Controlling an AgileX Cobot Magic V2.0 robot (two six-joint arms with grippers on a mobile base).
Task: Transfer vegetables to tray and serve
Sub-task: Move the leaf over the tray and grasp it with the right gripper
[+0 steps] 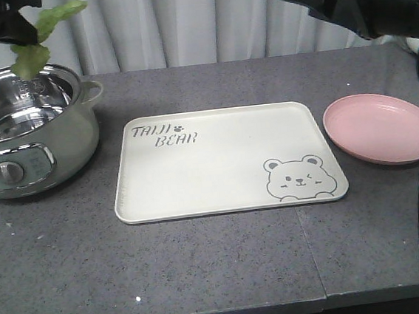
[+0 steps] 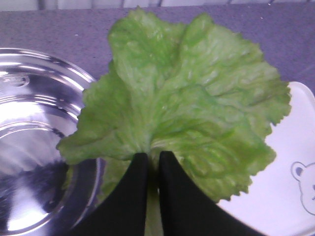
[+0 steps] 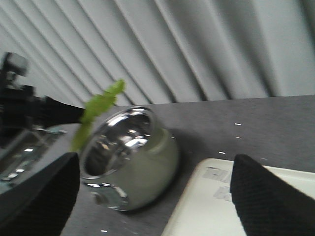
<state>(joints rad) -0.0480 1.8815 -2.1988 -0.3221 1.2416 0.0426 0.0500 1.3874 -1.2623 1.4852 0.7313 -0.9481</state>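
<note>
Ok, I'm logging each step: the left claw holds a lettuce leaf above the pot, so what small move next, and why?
Probably carry the left claw sideways toward the tray: it is shut on the lettuce leaf, lifted above the pot, and the tray beside it is bare.

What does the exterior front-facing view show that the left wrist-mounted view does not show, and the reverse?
Only the front view shows the pink plate, the pot's dial and the TAIJI BEAR lettering. Only the left wrist view shows the left gripper shut on the lettuce stem, close up. Both show the lettuce, the steel pot and the tray with its bear face.
</note>
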